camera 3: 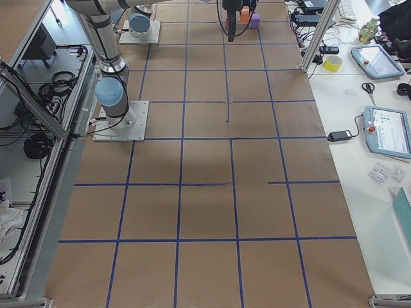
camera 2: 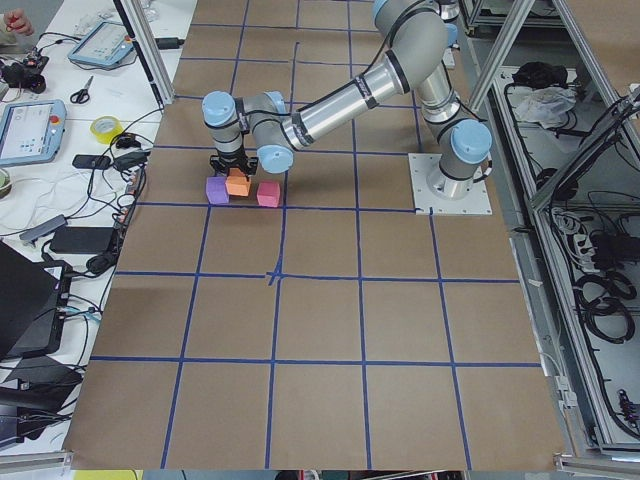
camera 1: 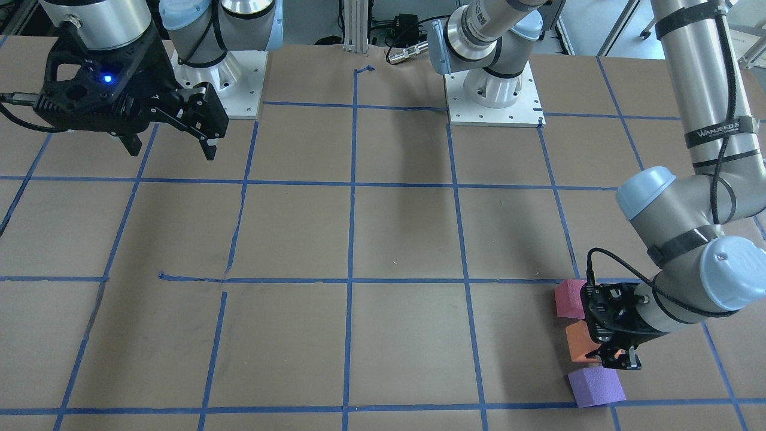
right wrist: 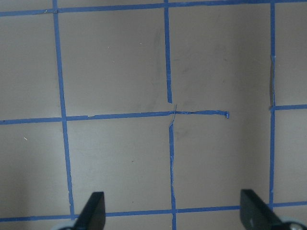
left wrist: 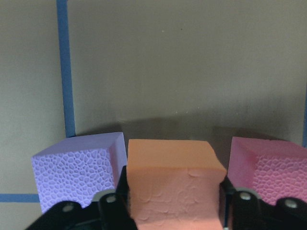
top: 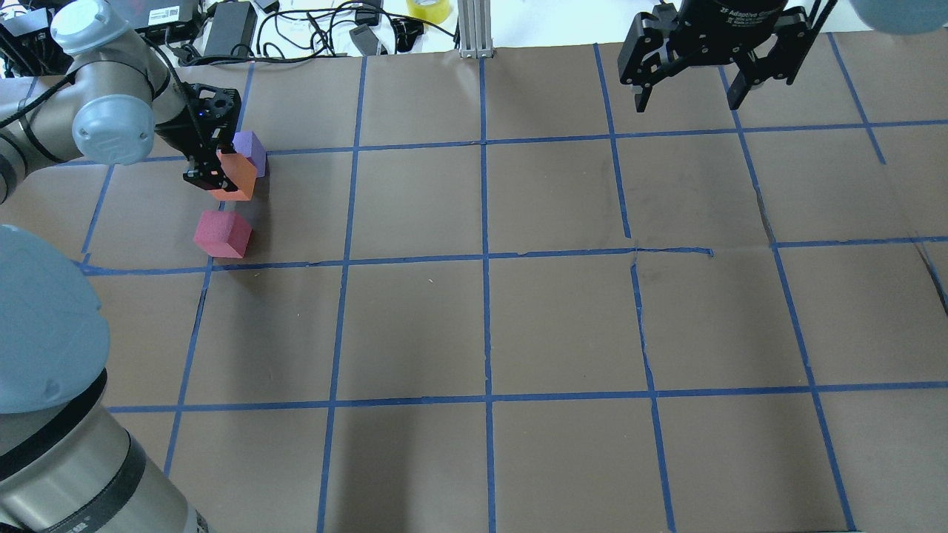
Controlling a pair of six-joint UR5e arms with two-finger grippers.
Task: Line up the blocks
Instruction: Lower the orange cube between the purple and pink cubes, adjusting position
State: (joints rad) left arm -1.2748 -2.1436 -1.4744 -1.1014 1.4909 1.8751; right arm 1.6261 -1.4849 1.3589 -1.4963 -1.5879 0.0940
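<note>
Orange block clamped between the fingers of the left gripper, on the left side of the table, toward its far edge. Purple block just beyond it on the far side, pinkish-red block on the near side, the three cubes roughly in one row running near to far. From the left wrist camera, purple and pinkish-red close on either flank of the held cube; touching or not, impossible to tell. The orange cube hangs above the brown paper. Right gripper raised over the far right part of the table, jaws spread wide above the blue tape grid, well apart from all three cubes.
</note>
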